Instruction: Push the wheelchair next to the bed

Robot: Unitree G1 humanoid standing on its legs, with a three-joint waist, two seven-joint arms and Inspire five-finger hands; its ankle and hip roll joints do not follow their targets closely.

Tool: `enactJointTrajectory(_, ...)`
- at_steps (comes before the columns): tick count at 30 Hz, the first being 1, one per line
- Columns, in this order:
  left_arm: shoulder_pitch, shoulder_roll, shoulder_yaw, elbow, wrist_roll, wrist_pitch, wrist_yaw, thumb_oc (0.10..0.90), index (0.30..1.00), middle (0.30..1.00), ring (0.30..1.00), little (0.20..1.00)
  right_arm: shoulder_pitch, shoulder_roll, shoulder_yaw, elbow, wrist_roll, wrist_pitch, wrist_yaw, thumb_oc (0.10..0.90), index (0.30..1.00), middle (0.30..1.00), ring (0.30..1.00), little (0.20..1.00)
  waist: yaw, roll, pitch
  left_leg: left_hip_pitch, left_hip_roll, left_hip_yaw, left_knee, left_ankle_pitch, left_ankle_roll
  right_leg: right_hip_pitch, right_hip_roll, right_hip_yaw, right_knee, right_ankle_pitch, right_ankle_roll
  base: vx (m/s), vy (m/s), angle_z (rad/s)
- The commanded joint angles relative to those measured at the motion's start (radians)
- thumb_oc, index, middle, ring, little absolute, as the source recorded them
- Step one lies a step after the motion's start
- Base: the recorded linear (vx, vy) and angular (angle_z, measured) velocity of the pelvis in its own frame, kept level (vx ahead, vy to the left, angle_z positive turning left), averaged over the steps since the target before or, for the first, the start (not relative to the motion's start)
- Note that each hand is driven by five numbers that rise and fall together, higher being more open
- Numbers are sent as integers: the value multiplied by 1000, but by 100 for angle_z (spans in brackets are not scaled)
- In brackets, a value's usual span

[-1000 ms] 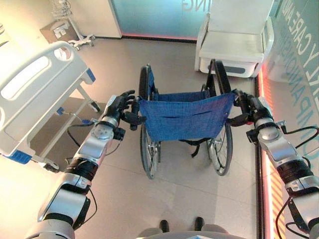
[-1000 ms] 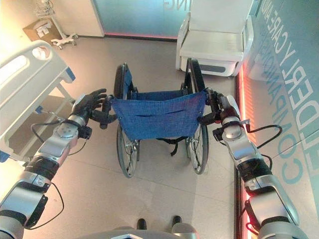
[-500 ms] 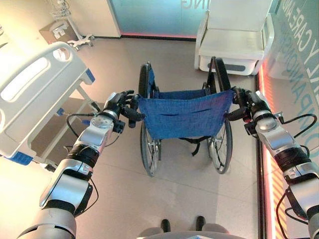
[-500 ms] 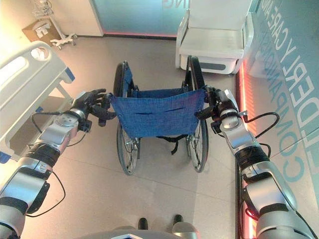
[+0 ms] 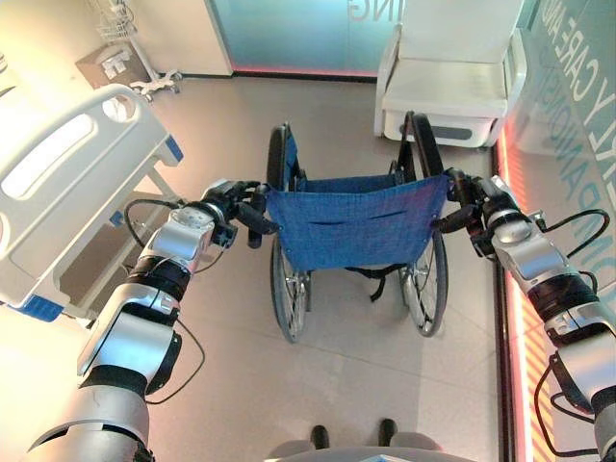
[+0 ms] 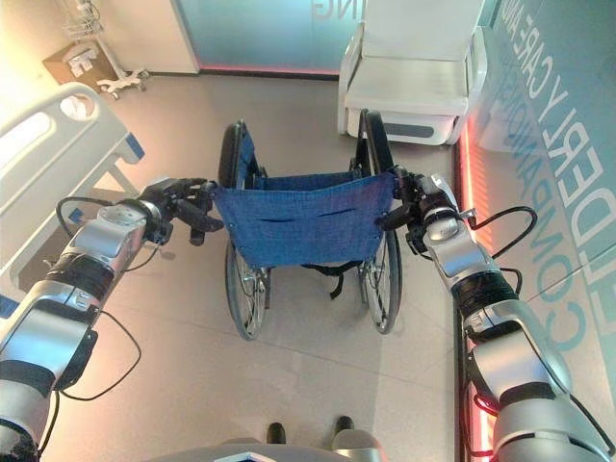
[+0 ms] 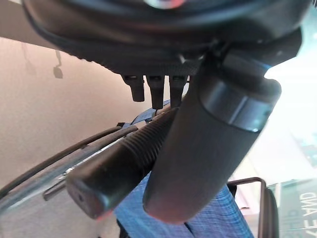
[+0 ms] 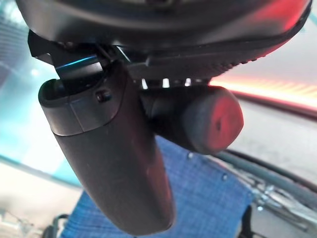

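Note:
The wheelchair (image 5: 356, 219), with a blue cloth backrest and black wheels, stands in the middle of the floor with its back to me. My left hand (image 5: 223, 207) is open round its left push handle (image 7: 116, 166), the thumb (image 7: 208, 148) lying across the ribbed grip. At the other side my right hand (image 5: 478, 205) is open at the right push handle (image 8: 210, 119), with its thumb (image 8: 114, 163) beside the grip's end. The white bed (image 5: 58, 183), with blue corner bumpers, stands to the left of the wheelchair, a short gap away.
A white armchair (image 5: 448, 87) stands just ahead and right of the wheelchair. A wheeled stand (image 5: 130, 53) and a box are at the back left. A wall with a glowing red strip (image 5: 512, 318) runs along the right. Open floor lies between bed and wheelchair.
The left hand's spread fingers are still at the left handle. Both arms reach about as far forward as before. The wheelchair has hardly shifted.

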Motion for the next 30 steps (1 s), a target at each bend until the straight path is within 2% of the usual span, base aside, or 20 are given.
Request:
enactJointTrajectory(1,30,96,-114,163,156,121,-70,800,900,900,900,900,-140,-41,26,59,-19,-12,22,800,900,900,900,900,35,-48,-27,-46,-30,15,76,-68,-7,-27,-32,-18,94,-66,2,0,0,0)
enactJointTrajectory(6,15,95,-138,181,217,142,-153,800,900,900,900,900,-150,-33,34,62,-1,-3,41,800,900,900,900,900,35,-48,-23,-48,-31,13,79,-67,-7,-27,-33,-19,94,-64,2,0,0,0)
enactJointTrajectory(11,16,90,-141,185,212,131,-169,800,900,900,900,900,-147,-27,36,66,3,-4,56,800,900,900,900,900,35,-48,-23,-49,-32,14,81,-68,-7,-26,-33,-21,93,-64,1,0,0,0)
enactJointTrajectory(12,20,88,-138,181,193,119,-162,538,507,507,507,507,-143,-26,37,62,17,-10,65,433,349,349,349,349,36,-49,-23,-49,-32,14,80,-67,-7,-25,-33,-21,92,-64,1,0,0,0)
enactJointTrajectory(13,21,87,-137,180,188,114,-154,488,432,432,432,432,-142,-26,37,62,18,-15,64,400,300,300,300,300,36,-49,-23,-49,-32,14,80,-67,-7,-25,-33,-21,92,-64,1,0,0,0)
enactJointTrajectory(14,24,87,-129,175,167,98,-125,400,300,300,300,300,-142,-26,37,58,21,-22,76,400,300,300,300,300,35,-49,-23,-48,-33,13,80,-68,-7,-25,-32,-20,92,-65,0,0,0,0)
enactJointTrajectory(17,25,92,-123,158,140,91,-103,400,300,300,300,300,-138,-29,37,41,32,-13,69,400,300,300,300,300,35,-49,-22,-51,-32,15,81,-67,-8,-27,-33,-20,93,-65,0,0,0,0)
enactJointTrajectory(21,39,90,-101,138,80,55,-1,400,300,300,300,300,-120,-26,27,28,30,-9,70,400,300,300,300,300,34,-50,-18,-51,-34,15,77,-66,-7,-28,-32,-17,92,-63,0,0,0,0)
enactJointTrajectory(30,101,64,-61,122,58,6,107,400,300,300,300,300,-73,-18,9,37,-6,-3,84,400,300,300,300,300,38,-54,-12,-48,-33,14,71,-64,-6,-29,-32,-20,94,-62,0,-3,1,1)
